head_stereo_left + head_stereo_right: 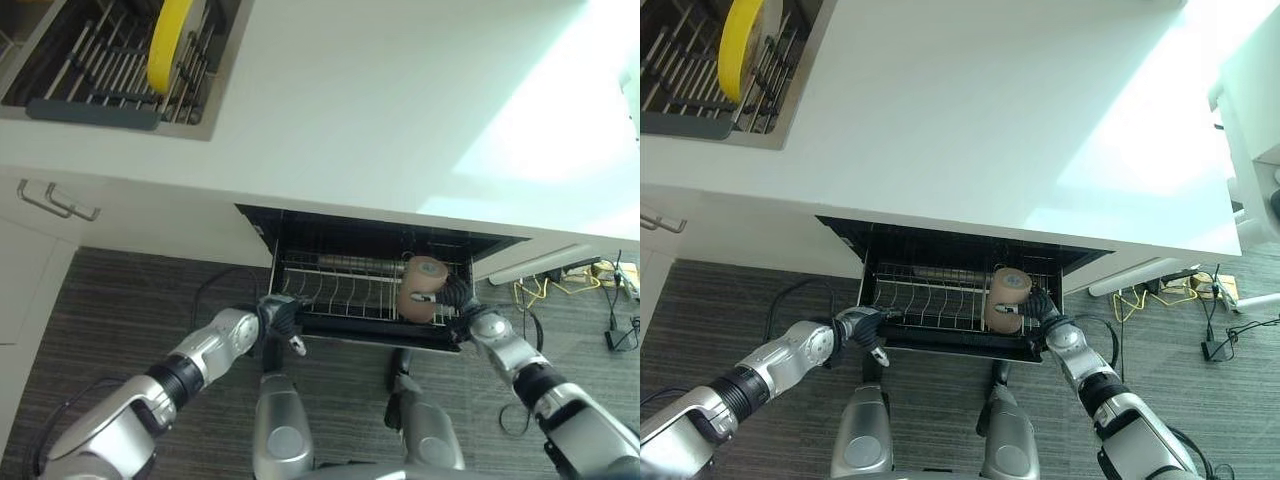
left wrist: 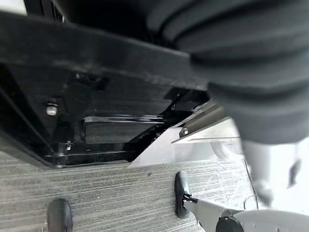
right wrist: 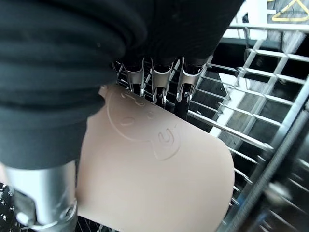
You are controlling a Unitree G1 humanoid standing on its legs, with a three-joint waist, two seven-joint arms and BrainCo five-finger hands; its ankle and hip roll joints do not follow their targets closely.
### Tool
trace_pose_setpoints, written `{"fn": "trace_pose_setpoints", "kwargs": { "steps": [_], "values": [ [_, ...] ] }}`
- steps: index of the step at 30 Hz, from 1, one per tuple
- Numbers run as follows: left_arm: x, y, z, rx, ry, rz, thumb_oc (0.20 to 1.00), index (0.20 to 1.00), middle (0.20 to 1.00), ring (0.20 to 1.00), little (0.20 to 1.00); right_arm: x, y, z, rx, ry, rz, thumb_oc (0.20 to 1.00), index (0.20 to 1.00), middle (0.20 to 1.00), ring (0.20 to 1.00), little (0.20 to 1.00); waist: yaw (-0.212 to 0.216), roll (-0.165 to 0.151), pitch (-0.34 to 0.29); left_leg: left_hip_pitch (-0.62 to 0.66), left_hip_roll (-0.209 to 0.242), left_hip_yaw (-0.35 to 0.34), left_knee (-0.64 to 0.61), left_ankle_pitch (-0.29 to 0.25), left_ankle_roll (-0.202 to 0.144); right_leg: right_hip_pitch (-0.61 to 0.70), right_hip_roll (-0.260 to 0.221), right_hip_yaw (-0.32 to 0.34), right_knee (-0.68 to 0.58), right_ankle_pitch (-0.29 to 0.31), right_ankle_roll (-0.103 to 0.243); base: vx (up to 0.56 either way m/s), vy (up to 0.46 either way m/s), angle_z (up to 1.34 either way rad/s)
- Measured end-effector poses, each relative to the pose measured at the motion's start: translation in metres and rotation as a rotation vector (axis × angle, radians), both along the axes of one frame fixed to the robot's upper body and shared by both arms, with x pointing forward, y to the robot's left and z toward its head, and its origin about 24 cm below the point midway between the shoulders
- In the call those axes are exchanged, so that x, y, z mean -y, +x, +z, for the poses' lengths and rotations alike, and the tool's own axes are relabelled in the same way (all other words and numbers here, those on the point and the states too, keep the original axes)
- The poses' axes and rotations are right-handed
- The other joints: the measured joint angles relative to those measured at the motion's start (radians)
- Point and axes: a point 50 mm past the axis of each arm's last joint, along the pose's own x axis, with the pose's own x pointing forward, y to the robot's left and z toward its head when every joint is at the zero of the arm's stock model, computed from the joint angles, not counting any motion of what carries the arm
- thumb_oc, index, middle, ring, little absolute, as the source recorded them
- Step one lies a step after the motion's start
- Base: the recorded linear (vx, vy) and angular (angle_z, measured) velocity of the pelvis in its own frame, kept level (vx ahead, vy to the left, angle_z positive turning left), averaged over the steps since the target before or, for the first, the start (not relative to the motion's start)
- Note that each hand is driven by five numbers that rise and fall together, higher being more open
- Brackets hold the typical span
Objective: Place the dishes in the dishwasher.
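A black dishwasher rack (image 1: 340,292) with wire tines is pulled out from under the white counter (image 1: 350,100). My right hand (image 1: 460,300) is shut on a tan cup (image 1: 423,288) and holds it over the rack's right end. In the right wrist view the fingers (image 3: 159,87) and thumb (image 3: 43,193) clasp the cup (image 3: 154,179) just above the wire grid. My left hand (image 1: 278,318) rests at the rack's front left corner. A yellow plate (image 1: 170,40) stands on edge in a drying rack (image 1: 90,75) set in the sink at the counter's far left.
White cabinet doors with metal handles (image 1: 60,200) are to the left of the dishwasher. A power strip and loose cables (image 1: 570,275) lie on the striped grey floor to the right. The left wrist view looks at the underside of the dishwasher's black frame (image 2: 96,53).
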Motion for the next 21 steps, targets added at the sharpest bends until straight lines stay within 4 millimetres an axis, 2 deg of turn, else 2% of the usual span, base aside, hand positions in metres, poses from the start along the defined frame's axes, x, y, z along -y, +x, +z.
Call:
{"fn": "trace_pose_setpoints", "kwargs": {
  "steps": [5, 8, 11, 13, 18, 21],
  "values": [
    [0.005, 0.003, 0.003, 0.006, -0.009, -0.019, 1.0, 1.0, 1.0, 1.0, 1.0, -0.003, 0.018, 0.02, 0.056, 0.017, -0.047, 0.2, 0.2, 0.2, 0.2, 0.2, 0.007, 0.006, 0.003, -0.019, -0.012, -0.001, 0.019, -0.001, 0.011, -0.011, -0.007, -0.001, 0.002, 0.001, -0.001, -0.01, 0.003, 0.04],
    [0.015, 0.009, 0.01, 0.029, -0.015, -0.058, 1.0, 1.0, 1.0, 1.0, 1.0, 0.006, 0.026, 0.029, 0.068, 0.01, -0.107, 0.2, 0.2, 0.2, 0.2, 0.2, 0.008, 0.028, 0.02, -0.062, -0.028, -0.007, 0.066, -0.017, 0.022, -0.04, -0.024, 0.003, 0.025, 0.0, 0.0, -0.03, 0.029, 0.04],
    [0.024, 0.018, 0.024, 0.077, -0.019, -0.099, 1.0, 1.0, 1.0, 1.0, 1.0, 0.02, 0.038, 0.052, 0.132, -0.007, -0.145, 0.2, 0.2, 0.2, 0.2, 0.2, 0.006, 0.051, 0.049, -0.11, -0.042, -0.008, 0.109, -0.027, 0.035, -0.089, -0.041, 0.02, 0.06, -0.001, 0.001, -0.05, 0.064, -0.01],
    [0.028, 0.022, 0.03, 0.101, -0.026, -0.106, 1.0, 1.0, 1.0, 1.0, 1.0, 0.027, 0.042, 0.06, 0.145, -0.004, -0.196, 0.2, 0.2, 0.2, 0.2, 0.2, 0.001, 0.061, 0.056, -0.128, -0.055, 0.001, 0.116, -0.033, 0.032, -0.112, -0.055, 0.028, 0.069, -0.001, 0.001, -0.03, 0.064, -0.08],
    [0.034, 0.025, 0.033, 0.127, -0.058, -0.111, 1.0, 1.0, 1.0, 1.0, 1.0, 0.037, 0.048, 0.063, 0.122, -0.02, -0.262, 0.2, 0.2, 0.2, 0.2, 0.2, -0.001, 0.069, 0.062, -0.152, -0.068, 0.002, 0.137, -0.038, 0.042, -0.133, -0.073, 0.035, 0.078, 0.0, 0.002, -0.02, 0.029, 0.01],
    [0.036, 0.027, 0.037, 0.142, -0.057, -0.124, 1.0, 1.0, 1.0, 1.0, 1.0, 0.04, 0.055, 0.075, 0.143, -0.01, -0.282, 0.2, 0.2, 0.2, 0.2, 0.2, 0.002, 0.079, 0.066, -0.167, -0.072, 0.003, 0.152, -0.043, 0.048, -0.157, -0.076, 0.046, 0.098, -0.001, 0.003, -0.06, 0.005, -0.02]
  ]
}}
